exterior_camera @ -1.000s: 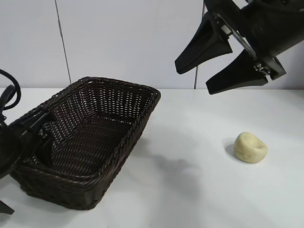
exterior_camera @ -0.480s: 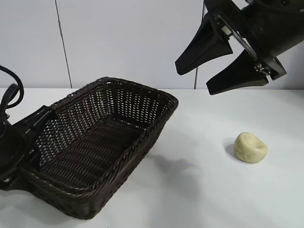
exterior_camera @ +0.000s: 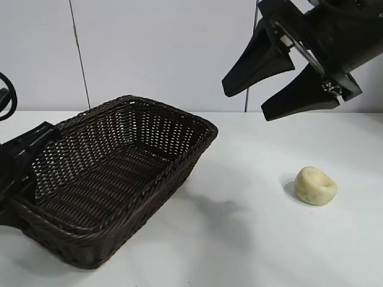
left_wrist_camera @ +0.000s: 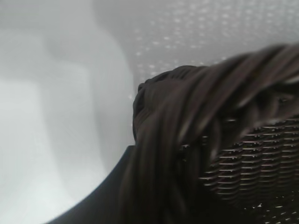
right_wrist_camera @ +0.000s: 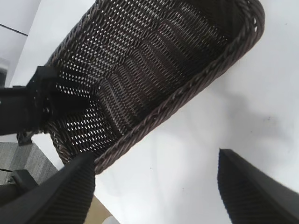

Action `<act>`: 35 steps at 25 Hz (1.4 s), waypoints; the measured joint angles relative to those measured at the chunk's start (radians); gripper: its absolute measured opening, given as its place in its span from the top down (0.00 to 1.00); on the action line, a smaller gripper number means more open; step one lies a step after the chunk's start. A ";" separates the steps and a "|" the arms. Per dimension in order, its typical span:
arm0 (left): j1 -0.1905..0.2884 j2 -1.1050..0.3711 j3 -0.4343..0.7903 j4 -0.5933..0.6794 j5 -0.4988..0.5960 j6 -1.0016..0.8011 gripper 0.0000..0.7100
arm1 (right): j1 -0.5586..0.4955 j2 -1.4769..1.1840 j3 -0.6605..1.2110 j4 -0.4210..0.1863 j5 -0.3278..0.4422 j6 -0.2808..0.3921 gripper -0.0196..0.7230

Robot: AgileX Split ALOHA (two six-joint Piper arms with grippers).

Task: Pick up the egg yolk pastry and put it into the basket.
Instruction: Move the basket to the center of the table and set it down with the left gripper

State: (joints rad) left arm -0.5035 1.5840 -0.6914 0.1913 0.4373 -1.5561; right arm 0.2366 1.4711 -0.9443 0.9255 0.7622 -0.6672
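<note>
We are seeing the left end effector [exterior_camera: 21, 158] clamping the basket [exterior_camera: 179, 164] rim at left. The right end effector [exterior_camera: 284, 81] is hovering wide open, empty, above the pastry [exterior_camera: 315, 185] lying on the desk [exterior_camera: 251, 239]. Risk: the tilting basket is slipping away.

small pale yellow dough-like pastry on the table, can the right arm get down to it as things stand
Probably yes. The small pale yellow dough-like pastry lies alone on the white table, well apart from the dark brown wicker basket. The right gripper hangs open above it, with nothing between them.
</note>
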 joint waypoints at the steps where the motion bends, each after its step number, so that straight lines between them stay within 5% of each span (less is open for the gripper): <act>1: 0.010 0.000 -0.013 -0.028 0.010 0.068 0.86 | 0.000 0.000 0.000 -0.001 0.000 0.000 0.26; 6: 0.064 0.001 -0.109 -0.226 0.066 0.443 0.86 | 0.000 0.000 0.000 -0.003 0.000 0.000 0.26; 16: 0.260 0.008 -0.245 -0.484 0.244 1.107 0.86 | 0.000 0.000 0.000 -0.005 0.001 0.000 0.26; 25: 0.273 0.236 -0.487 -0.556 0.434 1.484 0.86 | 0.000 0.000 0.000 -0.005 0.002 0.000 0.26; 35: 0.273 0.354 -0.637 -0.551 0.484 1.609 0.86 | 0.000 0.000 0.000 -0.005 0.003 0.000 0.26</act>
State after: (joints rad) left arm -0.2304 1.9376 -1.3285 -0.3595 0.9216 0.0530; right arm 0.2366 1.4711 -0.9443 0.9201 0.7649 -0.6672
